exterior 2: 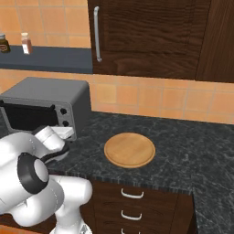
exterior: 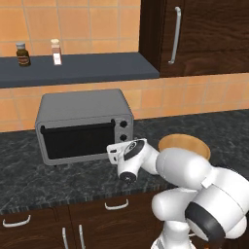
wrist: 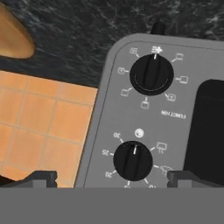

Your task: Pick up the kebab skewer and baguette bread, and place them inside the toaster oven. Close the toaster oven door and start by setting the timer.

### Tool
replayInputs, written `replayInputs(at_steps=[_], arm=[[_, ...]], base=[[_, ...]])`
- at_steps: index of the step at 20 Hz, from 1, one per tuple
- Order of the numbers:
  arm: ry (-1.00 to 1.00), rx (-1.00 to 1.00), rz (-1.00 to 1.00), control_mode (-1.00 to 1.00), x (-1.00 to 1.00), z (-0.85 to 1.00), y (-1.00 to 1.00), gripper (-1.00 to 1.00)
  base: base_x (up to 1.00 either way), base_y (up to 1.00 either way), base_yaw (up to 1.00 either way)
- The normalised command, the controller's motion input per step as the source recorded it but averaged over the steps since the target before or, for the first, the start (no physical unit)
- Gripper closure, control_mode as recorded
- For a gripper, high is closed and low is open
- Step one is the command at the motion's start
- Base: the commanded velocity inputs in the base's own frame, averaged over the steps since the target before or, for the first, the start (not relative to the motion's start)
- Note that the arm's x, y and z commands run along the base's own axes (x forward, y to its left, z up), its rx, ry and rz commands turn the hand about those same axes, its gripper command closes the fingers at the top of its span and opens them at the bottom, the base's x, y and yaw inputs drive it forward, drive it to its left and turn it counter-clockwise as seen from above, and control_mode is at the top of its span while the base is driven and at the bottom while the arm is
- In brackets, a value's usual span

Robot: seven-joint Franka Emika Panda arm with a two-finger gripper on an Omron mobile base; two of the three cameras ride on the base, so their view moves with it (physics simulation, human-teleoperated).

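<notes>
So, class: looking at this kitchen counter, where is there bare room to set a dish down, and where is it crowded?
Free: the dark counter right of the round wooden plate, up to the tiled wall, and the strip in front of the toaster oven toward its left. Crowded: the gap between oven and plate, where the open gripper sits at the knobs.

- Boxy grey toaster oven, upright on dark desk against tiled wall.
- Toaster oven door shut, dark glass, bar handle along top.
- Black knobs down right side.

Orange tiled wall, dark cabinets
</notes>
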Motion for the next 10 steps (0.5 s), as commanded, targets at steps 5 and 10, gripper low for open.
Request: replayInputs(at_steps=[5,10], arm=[[-0.02,0.0,0.02,-1.0,0.13,-0.01,0.0,-1.0],[-0.01,0.0,0.01,-1.0,0.07,-0.01,0.0,-1.0]], base=[[0.0,0.0,0.0],[0.0,0.0,0.0]])
